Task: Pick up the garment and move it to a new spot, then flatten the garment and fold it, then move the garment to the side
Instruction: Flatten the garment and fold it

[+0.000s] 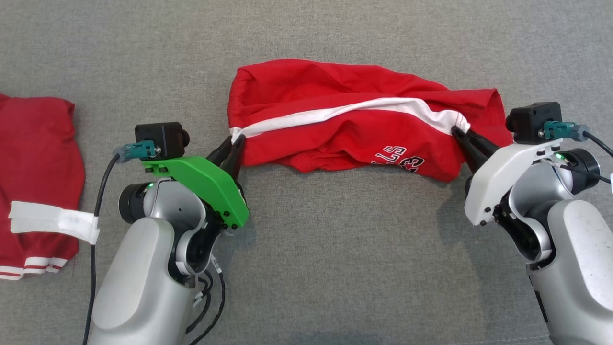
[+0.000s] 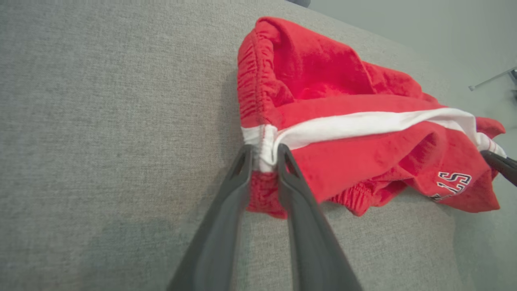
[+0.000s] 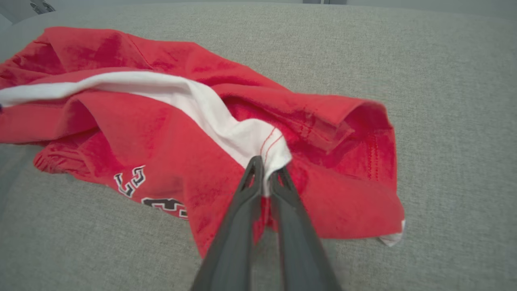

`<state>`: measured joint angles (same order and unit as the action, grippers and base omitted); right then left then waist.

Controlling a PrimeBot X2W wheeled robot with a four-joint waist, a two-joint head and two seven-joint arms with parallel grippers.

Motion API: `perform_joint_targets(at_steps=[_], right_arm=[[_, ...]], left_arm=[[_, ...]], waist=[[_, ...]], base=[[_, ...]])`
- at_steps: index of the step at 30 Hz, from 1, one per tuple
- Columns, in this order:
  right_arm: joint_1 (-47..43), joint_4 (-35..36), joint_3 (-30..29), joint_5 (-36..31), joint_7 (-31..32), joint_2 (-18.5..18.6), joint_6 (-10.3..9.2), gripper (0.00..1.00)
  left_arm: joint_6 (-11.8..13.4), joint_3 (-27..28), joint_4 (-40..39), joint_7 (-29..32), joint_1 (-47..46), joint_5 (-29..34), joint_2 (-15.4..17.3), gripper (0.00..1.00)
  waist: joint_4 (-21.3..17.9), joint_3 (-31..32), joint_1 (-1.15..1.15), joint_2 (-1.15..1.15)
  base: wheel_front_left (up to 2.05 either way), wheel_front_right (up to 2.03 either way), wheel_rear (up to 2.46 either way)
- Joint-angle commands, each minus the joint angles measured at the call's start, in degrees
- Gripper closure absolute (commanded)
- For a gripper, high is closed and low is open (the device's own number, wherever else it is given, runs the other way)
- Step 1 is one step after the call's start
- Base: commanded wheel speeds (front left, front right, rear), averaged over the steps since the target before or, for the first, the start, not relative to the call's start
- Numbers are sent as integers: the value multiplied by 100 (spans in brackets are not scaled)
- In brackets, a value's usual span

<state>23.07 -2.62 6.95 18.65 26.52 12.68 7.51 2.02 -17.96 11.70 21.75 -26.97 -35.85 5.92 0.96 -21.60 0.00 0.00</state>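
The garment point(image 1: 335, 120) is a pair of red shorts with a white side stripe and dark lettering, lying crumpled across the middle of the grey surface. My left gripper point(image 1: 234, 141) is shut on the white stripe at the elastic waistband, the garment's left end point(image 2: 264, 151). My right gripper point(image 1: 462, 132) is shut on the white stripe at the leg hem, the garment's right end point(image 3: 266, 161). The stripe runs slack between the two grips while the red fabric sags and folds around it. The lettering point(image 3: 149, 194) faces the near side.
A second red garment point(image 1: 38, 158) with white bands lies at the far left edge of the grey fabric surface point(image 1: 335, 268). Open grey surface stretches in front of the shorts, between my two arms. Cables hang by my left forearm point(image 1: 143, 268).
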Motion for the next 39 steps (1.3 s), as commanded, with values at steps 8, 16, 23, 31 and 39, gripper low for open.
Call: perform_joint_targets(at_steps=[8, 16, 23, 31, 39], right_arm=[[56, 83, -5, 1, -180, 14, -4, 100], [132, 486, -180, 49, -433, 64, -4, 100], [-95, 589, -142, 48, -208, 240, -4, 100], [-418, 541, -60, 169, -79, 223, -4, 0], [-418, 544, -55, 112, -147, 180, -4, 0]], left_arm=[[-29, 43, -35, -304, -148, 23, -25, 100], [-64, 124, -281, -628, -200, -49, -52, 100], [-25, 15, -274, -646, -96, -34, -67, 100], [111, -121, -165, -531, 101, 111, 20, 0], [159, -119, -219, -505, -27, 139, 96, 0]], waist=[[3, 19, 0, 0], [18, 120, 0, 0], [22, 224, 0, 0], [29, 184, 0, 0], [6, 190, 0, 0]], base=[[0, 0, 0], [0, 0, 0], [0, 0, 0], [0, 0, 0], [0, 0, 0]])
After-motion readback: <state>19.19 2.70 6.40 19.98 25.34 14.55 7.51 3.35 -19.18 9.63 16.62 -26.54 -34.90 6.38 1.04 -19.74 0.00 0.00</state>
